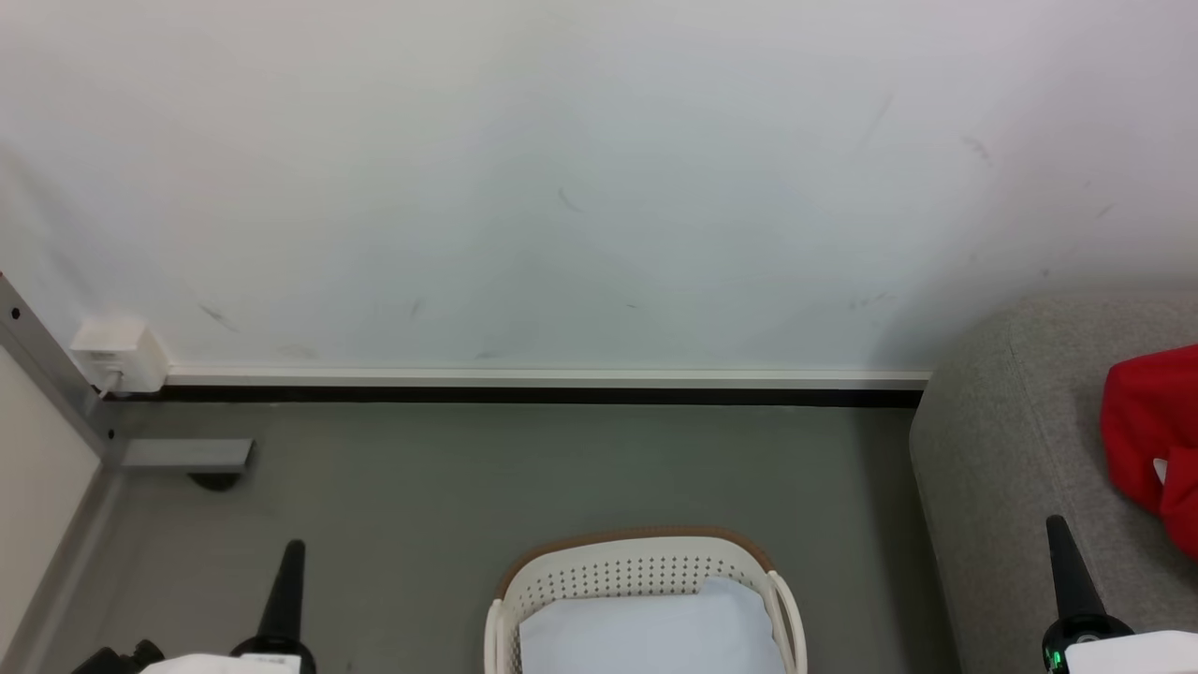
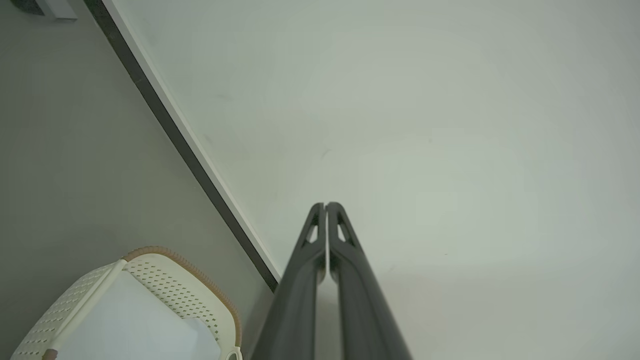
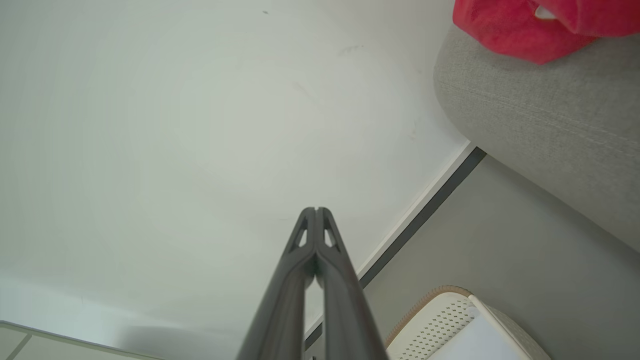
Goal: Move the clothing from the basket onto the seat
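Open floor (image 1: 562,468) lies ahead of the left end effector (image 1: 295,547) up to the wall (image 1: 562,187), with a metal foot (image 1: 187,454) jutting in at its far left. The basket (image 1: 636,550) stands between it and the right end effector (image 1: 1055,522). The sofa (image 1: 1011,449) rises just beside that one, with red clothing (image 1: 1146,421) to its right.

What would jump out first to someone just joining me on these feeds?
The bright red clothing at the far right, lying on the grey seat, stands out against everything pale. Next comes the white basket at bottom centre, a pale pad lying in it. The left gripper and right gripper sit shut at lower left and lower right.
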Available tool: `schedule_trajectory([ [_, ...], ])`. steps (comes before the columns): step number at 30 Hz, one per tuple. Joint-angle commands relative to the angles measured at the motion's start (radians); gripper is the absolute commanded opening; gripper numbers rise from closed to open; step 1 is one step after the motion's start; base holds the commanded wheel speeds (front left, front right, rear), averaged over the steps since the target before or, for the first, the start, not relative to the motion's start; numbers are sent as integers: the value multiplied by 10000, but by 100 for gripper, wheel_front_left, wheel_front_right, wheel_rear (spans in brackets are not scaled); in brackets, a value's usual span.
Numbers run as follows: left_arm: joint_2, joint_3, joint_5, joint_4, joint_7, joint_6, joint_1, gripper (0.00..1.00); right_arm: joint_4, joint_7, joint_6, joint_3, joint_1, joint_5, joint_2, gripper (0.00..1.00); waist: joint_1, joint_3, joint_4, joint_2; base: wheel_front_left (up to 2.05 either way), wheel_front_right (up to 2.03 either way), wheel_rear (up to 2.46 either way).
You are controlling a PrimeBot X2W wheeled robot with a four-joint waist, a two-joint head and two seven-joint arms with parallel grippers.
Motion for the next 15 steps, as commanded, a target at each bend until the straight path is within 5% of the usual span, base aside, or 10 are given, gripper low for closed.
schedule_trajectory([
  [1, 72, 63, -346, -91, 99, -58, -180, 0, -35, 84, -15, -82, -233, 301, -30, 0, 0, 6, 6, -1, 0, 0, 0],
  [15, 74, 108, -1550, -109, 424, -105, -322, 0, -12, 412, -17, -289, -306, 1427, 17, 0, 0, 46, 44, -1, 0, 0, 0],
])
